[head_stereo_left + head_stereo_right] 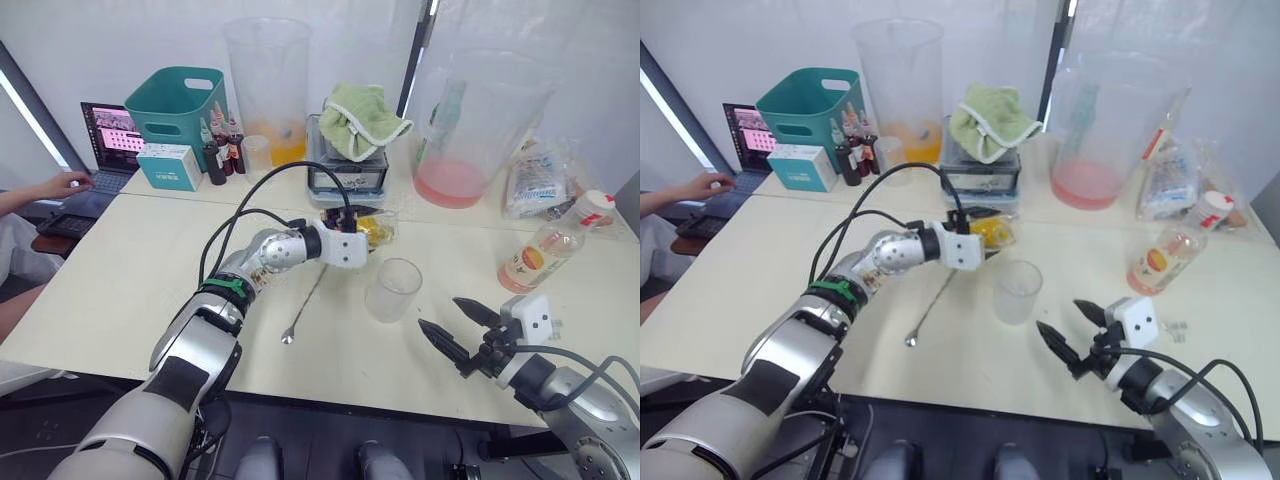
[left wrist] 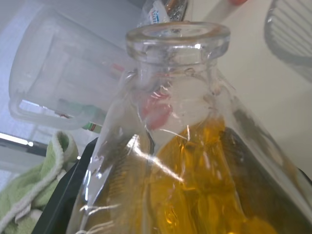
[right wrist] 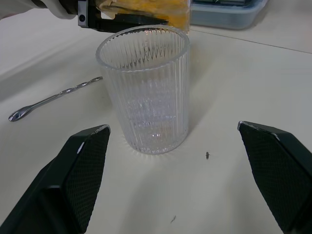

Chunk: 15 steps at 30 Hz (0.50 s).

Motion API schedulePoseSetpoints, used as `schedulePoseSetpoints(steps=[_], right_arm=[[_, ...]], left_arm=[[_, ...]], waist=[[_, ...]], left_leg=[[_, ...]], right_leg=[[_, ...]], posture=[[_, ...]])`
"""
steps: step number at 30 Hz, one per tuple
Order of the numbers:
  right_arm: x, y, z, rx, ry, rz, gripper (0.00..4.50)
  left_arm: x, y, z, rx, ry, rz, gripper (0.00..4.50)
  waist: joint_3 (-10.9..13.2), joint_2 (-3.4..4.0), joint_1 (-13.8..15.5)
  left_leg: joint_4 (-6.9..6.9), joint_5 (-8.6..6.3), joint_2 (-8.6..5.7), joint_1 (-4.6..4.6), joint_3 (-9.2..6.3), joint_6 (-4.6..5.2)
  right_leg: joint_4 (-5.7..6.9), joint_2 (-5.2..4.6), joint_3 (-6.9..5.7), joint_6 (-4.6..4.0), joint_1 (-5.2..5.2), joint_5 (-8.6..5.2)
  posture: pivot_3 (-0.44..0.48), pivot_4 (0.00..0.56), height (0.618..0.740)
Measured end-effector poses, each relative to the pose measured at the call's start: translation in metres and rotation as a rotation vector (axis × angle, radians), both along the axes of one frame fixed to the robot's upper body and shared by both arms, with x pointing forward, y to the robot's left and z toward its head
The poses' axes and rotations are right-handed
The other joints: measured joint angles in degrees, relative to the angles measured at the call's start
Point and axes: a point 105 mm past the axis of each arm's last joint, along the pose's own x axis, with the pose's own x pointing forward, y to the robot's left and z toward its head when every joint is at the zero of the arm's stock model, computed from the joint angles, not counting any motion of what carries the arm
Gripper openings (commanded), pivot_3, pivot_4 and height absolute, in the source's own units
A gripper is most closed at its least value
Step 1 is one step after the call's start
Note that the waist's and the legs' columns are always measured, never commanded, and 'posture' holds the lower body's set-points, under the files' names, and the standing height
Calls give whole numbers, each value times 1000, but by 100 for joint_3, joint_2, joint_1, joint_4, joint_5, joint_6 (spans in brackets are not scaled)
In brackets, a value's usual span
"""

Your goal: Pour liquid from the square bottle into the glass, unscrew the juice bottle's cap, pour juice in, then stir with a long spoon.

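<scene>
Right gripper point(image 1: 462, 337) hangs wide open over the desk point(image 1: 130, 270), empty, near the glass point(image 1: 392, 289). Left gripper point(image 1: 372, 232) clamps the tilted, unstoppered bottle point(image 1: 376, 231) behind the glass.

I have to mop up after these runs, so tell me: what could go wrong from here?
1. The left gripper holds the square bottle with its mouth open and liquid inside; tilted off-aim, it could spill onto the table.
2. The glass stands free, the open right gripper short of it; a bump from the bottle neck might tip it.
3. The long spoon lies under the left arm and could get swept.
</scene>
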Motion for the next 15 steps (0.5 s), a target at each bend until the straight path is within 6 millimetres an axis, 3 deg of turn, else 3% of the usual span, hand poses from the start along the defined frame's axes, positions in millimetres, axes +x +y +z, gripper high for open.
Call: schedulePoseSetpoints(steps=[15], right_arm=[[-4, 3, 1, 11, 3, -9, 4451]], left_arm=[[-4, -10, 5, 114, -278, -46, 2830]], waist=[[0, 0, 81]], left_leg=[[0, 4, -3, 0, 0, -7]], right_leg=[[3, -1, 1, 1, -1, 0]], posture=[[0, 150, 740]])
